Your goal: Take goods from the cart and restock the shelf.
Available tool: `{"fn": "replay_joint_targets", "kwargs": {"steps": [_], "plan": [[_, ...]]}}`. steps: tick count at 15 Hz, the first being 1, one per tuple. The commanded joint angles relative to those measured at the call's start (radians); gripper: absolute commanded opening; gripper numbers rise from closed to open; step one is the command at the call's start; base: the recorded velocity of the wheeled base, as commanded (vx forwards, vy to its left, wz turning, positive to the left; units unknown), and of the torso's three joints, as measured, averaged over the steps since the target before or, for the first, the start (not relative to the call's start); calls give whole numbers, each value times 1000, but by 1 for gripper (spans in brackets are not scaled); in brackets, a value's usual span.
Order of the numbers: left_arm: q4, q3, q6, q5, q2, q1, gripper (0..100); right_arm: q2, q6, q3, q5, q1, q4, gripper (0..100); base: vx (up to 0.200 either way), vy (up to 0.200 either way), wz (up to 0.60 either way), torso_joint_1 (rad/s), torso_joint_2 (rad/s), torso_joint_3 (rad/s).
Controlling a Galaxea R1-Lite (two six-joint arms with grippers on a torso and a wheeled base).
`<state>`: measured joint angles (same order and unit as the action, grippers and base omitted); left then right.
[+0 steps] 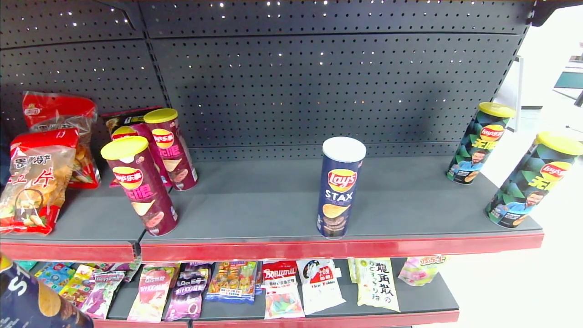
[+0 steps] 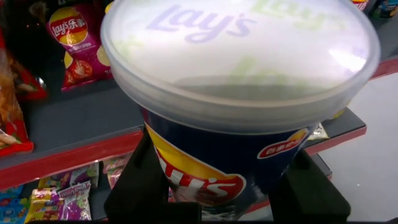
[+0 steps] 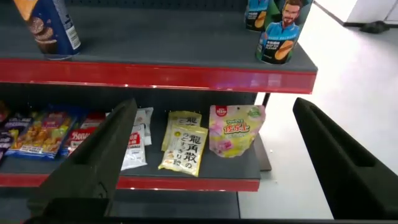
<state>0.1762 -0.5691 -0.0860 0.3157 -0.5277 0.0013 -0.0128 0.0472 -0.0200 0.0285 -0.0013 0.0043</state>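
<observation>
My left gripper [image 2: 227, 196] is shut on a blue chip can [image 2: 236, 93] with a white lid, one black finger [image 2: 146, 186] on each side of its body. The same can [image 1: 27, 296] shows at the lower left of the head view, below the front edge of the grey shelf [image 1: 255, 205]. A matching blue can [image 1: 339, 187] stands upright near the middle front of that shelf. My right gripper [image 3: 217, 168] is open and holds nothing. It hangs in front of the lower shelf [image 3: 186, 182], below the right end of the upper one.
Maroon cans [image 1: 141, 187] and red snack bags [image 1: 36, 177] crowd the shelf's left end. Two green cans [image 1: 480, 143] stand at its right end. Bare shelf lies on both sides of the standing blue can. Flat snack packets [image 1: 232, 282] line the lower shelf.
</observation>
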Motion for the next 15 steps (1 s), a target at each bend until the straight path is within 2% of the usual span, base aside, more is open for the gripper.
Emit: {"fn": "replay_joint_targets", "kwargs": {"steps": [1,8,14,15], "plan": [[2,22,0,28,54,0,0,11,-13,18,18,6,-1,100,0,0,0,0,0,0],[0,32,-1,25,54,2,0,13,-49,20,16,4,-1,100,0,0,0,0,0,0],[0,20,-1,26,15,2,0,13,-49,18,16,4,-1,100,0,0,-600,2,-2,3],[-1,3,-1,26,-14,2,0,13,-49,20,16,4,-1,100,0,0,0,0,0,0]]}}
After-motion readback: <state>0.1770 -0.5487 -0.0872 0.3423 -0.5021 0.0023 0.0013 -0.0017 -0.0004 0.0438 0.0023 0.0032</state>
